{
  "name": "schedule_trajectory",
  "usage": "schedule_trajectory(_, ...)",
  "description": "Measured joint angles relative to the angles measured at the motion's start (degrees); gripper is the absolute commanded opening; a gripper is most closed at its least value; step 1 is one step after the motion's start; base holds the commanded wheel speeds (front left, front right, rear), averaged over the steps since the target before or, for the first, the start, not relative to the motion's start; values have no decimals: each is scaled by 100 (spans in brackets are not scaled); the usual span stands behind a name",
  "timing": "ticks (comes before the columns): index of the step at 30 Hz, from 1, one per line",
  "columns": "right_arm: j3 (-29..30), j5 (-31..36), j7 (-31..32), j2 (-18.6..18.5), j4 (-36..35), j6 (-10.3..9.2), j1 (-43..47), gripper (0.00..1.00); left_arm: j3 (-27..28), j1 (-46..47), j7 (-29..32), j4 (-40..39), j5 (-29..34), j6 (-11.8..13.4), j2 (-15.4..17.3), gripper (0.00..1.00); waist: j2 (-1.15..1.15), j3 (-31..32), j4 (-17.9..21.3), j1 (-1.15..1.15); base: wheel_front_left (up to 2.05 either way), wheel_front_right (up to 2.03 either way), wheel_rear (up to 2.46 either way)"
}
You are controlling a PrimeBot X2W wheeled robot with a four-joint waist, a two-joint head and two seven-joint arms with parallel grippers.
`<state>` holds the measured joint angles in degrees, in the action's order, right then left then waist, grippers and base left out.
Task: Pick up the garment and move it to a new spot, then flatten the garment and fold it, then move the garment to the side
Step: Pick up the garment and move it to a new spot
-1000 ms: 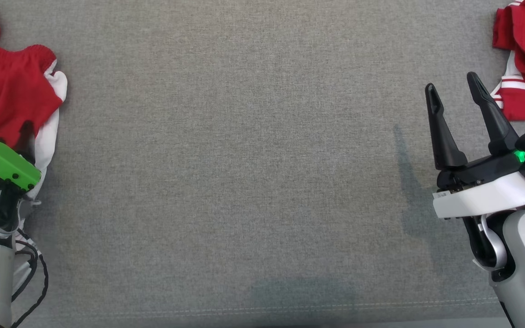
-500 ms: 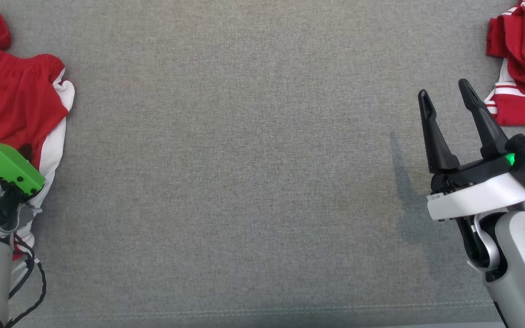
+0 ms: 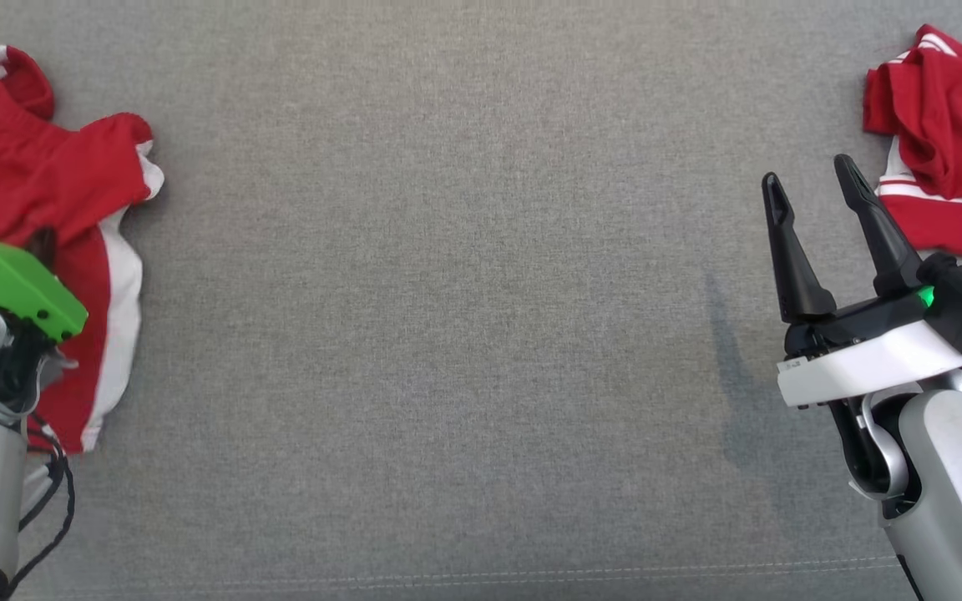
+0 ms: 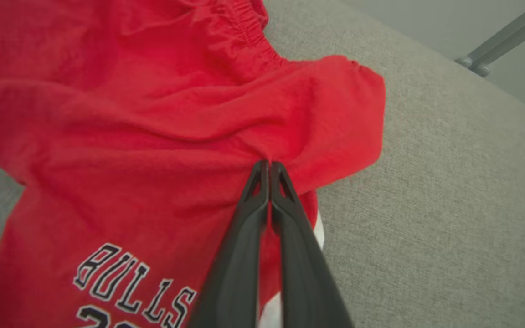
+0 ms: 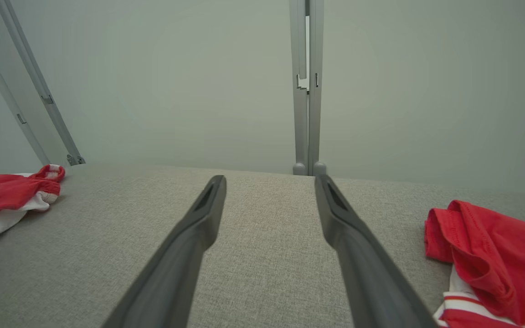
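**Q:** Left claw (image 4: 269, 166), what is it doing?

**A:** It is pinched tight. Both dark fingers (image 4: 244, 246) are pressed together with a fold of the red garment (image 4: 153, 136) caught at their tips, and the cloth bunches into creases right where they bite.

**Q:** And the rest of the garment?

**A:** It spreads ahead of that claw and off to its side, crumpled on the grey fabric surface (image 3: 448, 292). An elastic waistband runs beyond the tips. Black-and-white lettering reading BULLS lies back toward the wrist, and a white strip peeks out beneath the fingers. From the head camera, a green cover (image 3: 5, 284) on the wrist hides the fingers, with red and white cloth lying around and under it.

**Q:** The right claw (image 3: 808, 171)?

**A:** Its jaws are spread wide and empty, over the grey surface. It is well apart from the left claw, with the whole stretch of fabric between the two.

**Q:** Anything near it?

**A:** A second red piece (image 3: 940, 142) with white stripes is heaped just beyond and outboard of its outer finger. They don't touch. Straight past its tips, a grey metal post (image 5: 306, 91) stands against a pale wall (image 5: 153, 91).
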<state>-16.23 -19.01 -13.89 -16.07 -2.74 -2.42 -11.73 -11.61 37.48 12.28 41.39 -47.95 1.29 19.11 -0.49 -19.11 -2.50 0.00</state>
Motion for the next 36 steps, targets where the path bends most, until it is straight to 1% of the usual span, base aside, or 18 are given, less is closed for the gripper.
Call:
schedule_trajectory(5, 7, -2, -27, 45, 130, 14, 2, 100, -201, 241, -253, -190, 233, -240, -7, 0, 0, 241, 15, 0, 0, 0, 0)
schedule_trajectory(12, 13, -20, -38, 165, 230, 42, 51, 100, -524, 277, -437, -433, 421, -539, -51, 0, 0, 633, 74, 0, 0, 0, 0)
schedule_trajectory(20, 76, -36, -45, 171, 255, 42, 101, 100, -892, 399, -486, -910, 597, -690, -253, 0, 0, 994, 305, 0, 0, 0, 0)
schedule_trajectory(30, 245, -37, -54, 166, 193, 40, 185, 100, -1358, 425, -452, -1559, 593, -757, -802, 0, 0, 1237, 813, 0, 0, 0, 0)
schedule_trajectory(36, 335, -79, -54, 154, 136, 33, 304, 100, -1750, 427, -316, -1813, 575, -760, -1284, 0, 0, 1287, 1134, 0, 0, 0, 0)
